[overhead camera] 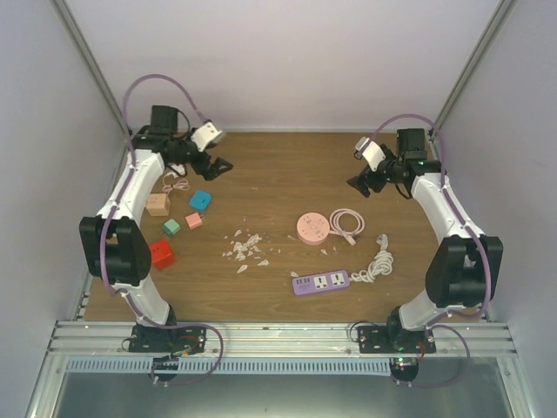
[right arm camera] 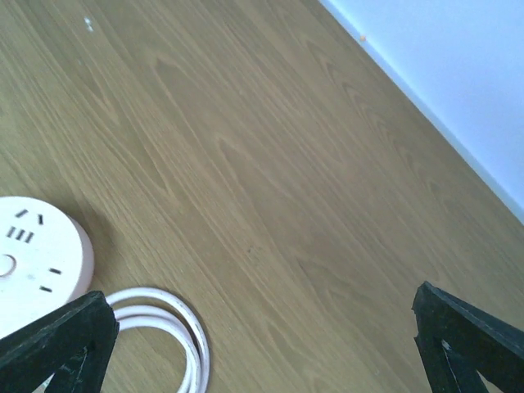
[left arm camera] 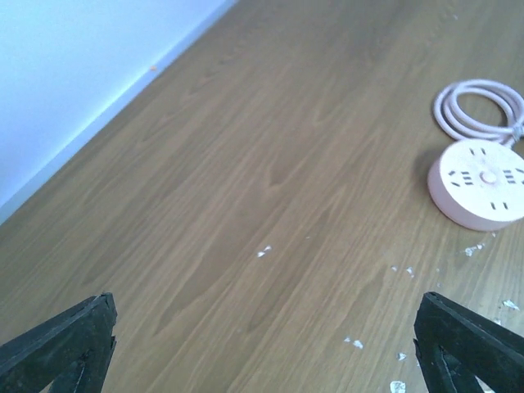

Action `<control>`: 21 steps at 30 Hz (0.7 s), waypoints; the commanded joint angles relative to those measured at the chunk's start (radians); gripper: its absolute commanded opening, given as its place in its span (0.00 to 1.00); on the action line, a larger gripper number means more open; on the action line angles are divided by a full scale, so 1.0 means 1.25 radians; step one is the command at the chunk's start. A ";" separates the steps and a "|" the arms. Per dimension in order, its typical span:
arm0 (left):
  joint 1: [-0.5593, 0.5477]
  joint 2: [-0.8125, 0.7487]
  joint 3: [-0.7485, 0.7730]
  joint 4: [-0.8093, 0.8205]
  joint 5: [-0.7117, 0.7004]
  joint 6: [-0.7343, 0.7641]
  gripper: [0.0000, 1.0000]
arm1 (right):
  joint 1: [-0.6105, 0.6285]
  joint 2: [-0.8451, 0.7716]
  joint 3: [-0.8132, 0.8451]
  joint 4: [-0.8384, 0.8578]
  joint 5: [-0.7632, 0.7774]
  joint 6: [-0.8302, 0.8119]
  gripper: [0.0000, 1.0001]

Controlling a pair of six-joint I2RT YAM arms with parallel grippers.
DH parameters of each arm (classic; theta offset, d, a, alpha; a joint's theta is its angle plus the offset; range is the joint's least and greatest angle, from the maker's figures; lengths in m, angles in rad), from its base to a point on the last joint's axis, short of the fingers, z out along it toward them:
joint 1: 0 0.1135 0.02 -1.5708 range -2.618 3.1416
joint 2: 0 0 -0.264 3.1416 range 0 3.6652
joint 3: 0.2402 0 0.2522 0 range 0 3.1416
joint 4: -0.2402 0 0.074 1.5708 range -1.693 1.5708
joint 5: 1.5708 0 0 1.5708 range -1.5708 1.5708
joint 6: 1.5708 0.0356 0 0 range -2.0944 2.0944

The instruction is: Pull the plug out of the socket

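A purple power strip (overhead camera: 320, 281) lies near the front of the wooden table, with its white cable (overhead camera: 376, 264) coiled at its right end. What looks like the cable's plug (overhead camera: 381, 239) rests on the wood, apart from the strip. A round pink socket (overhead camera: 312, 228) (left arm camera: 479, 182) (right arm camera: 37, 262) sits mid-table beside its looped pink cable (overhead camera: 346, 221) (left arm camera: 483, 106) (right arm camera: 164, 327); no plug shows in its top face. My left gripper (overhead camera: 213, 165) (left arm camera: 262, 344) hovers open at the far left. My right gripper (overhead camera: 359, 185) (right arm camera: 262, 344) hovers open at the far right. Neither holds anything.
Several coloured blocks lie at the left: red (overhead camera: 161, 254), green (overhead camera: 171, 226), blue (overhead camera: 201, 200), tan (overhead camera: 157, 205). White paper scraps (overhead camera: 245, 246) are scattered left of the pink socket. Pale walls close in the back and both sides.
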 commanded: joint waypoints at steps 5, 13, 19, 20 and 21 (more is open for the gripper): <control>0.151 -0.040 -0.045 0.112 0.130 -0.156 0.99 | -0.006 -0.091 -0.074 0.129 -0.160 0.108 1.00; 0.202 -0.103 -0.188 0.251 0.037 -0.254 0.99 | -0.005 -0.136 -0.202 0.282 -0.209 0.195 1.00; 0.201 -0.142 -0.302 0.336 -0.020 -0.281 0.99 | -0.006 -0.131 -0.259 0.333 -0.205 0.223 1.00; 0.201 -0.144 -0.313 0.345 -0.029 -0.284 0.99 | -0.006 -0.129 -0.263 0.337 -0.200 0.224 1.00; 0.201 -0.148 -0.326 0.352 -0.037 -0.286 0.99 | -0.006 -0.127 -0.264 0.339 -0.196 0.225 1.00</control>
